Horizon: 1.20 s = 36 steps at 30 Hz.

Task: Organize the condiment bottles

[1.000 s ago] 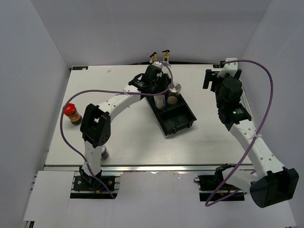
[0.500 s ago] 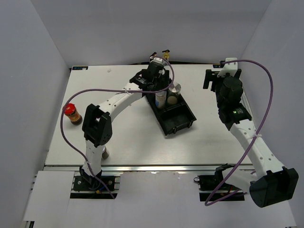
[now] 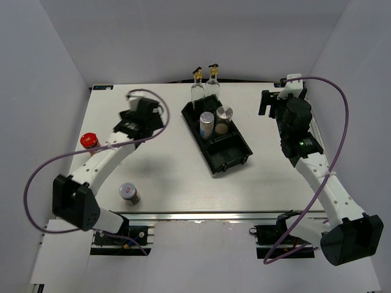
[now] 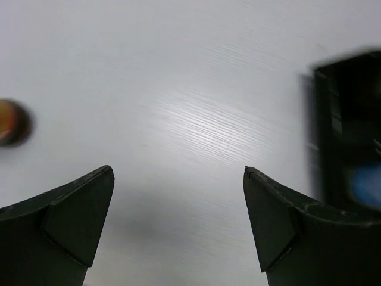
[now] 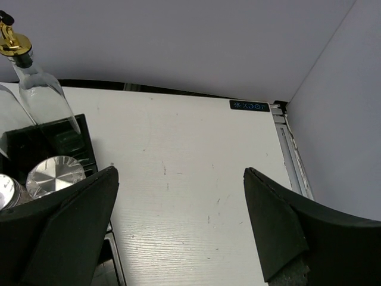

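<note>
Two clear glass bottles (image 3: pixel 197 93) (image 3: pixel 212 86) with gold spouts stand in the far compartment of the black tray (image 3: pixel 239 160). Two silver-lidded jars (image 3: pixel 207 122) (image 3: pixel 224 116) stand side by side in its middle compartment. A red-capped jar (image 3: pixel 89 140) stands at the table's left edge, partly behind my left arm. Another silver-lidded jar (image 3: pixel 128 192) stands near the front left. My left gripper (image 3: pixel 145 113) (image 4: pixel 178 173) hangs open over bare table left of the tray, holding nothing. To the tray's right, my right gripper (image 3: pixel 269 102) (image 5: pixel 180 171) is open and empty.
The tray's near compartment (image 3: pixel 231 152) holds nothing. Grey walls close in the table on the left, back and right. The right wrist view shows two glass bottles (image 5: pixel 41 95), two jar lids (image 5: pixel 56 173) and the table's back right corner (image 5: pixel 277 108).
My left gripper has opened, leaving a silver-lidded jar in the tray's middle compartment. The left arm has swung away to the left. The right arm has not moved.
</note>
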### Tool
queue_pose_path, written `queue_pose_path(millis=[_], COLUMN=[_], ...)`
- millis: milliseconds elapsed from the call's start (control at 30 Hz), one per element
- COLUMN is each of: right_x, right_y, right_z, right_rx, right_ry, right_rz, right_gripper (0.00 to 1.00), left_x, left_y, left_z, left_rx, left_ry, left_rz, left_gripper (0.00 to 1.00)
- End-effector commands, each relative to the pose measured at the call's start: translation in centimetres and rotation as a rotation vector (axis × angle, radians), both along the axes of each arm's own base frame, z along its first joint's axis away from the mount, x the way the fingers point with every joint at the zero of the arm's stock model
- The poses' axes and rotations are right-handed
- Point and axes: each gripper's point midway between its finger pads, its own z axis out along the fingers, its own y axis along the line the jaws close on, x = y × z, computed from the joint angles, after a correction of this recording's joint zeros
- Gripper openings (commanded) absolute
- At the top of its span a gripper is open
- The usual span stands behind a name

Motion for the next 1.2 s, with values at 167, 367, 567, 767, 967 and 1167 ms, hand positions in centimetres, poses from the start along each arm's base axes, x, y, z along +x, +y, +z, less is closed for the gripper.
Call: queue_pose_path(millis=[167,367,567,767,967,1167], right_x=[0.5,0.3,0.1,0.2,0.1,-0.2], right_y=[0.9,0.9,0.3,0.7,0.9,0.6], right_z=[1.0,1.0,1.3,1.3,1.4,1.7], right_rx=[0.026,0.033,0.033,0.037,0.039,0.043], right_ry=[-0.034,-0.035,-0.053,-0.057,-0.060,-0.068], right_rz=[0.045,0.050,0.021,0.034,0.051,0.036], right_gripper=[0.89,0.90,0.89,0.89,0.89,0.89], left_x=[-3.5,-2.8,-2.7,-1.2,0.9,2.2], left_y=[14.7,20.0,24.7,26.2,28.0,27.7], left_z=[-1.5,-3.5,-5.6,-6.2,-5.6,-6.3], left_rx=[-0.085,-0.049,0.022,-0.009,0.051,0.032], left_ry=[-0.102,-0.057,0.012,-0.033,-0.061,-0.042], left_rz=[0.483,0.630,0.725,0.692,0.679,0.642], left_gripper=[0.98,0.98,0.98,0.98,0.98,0.88])
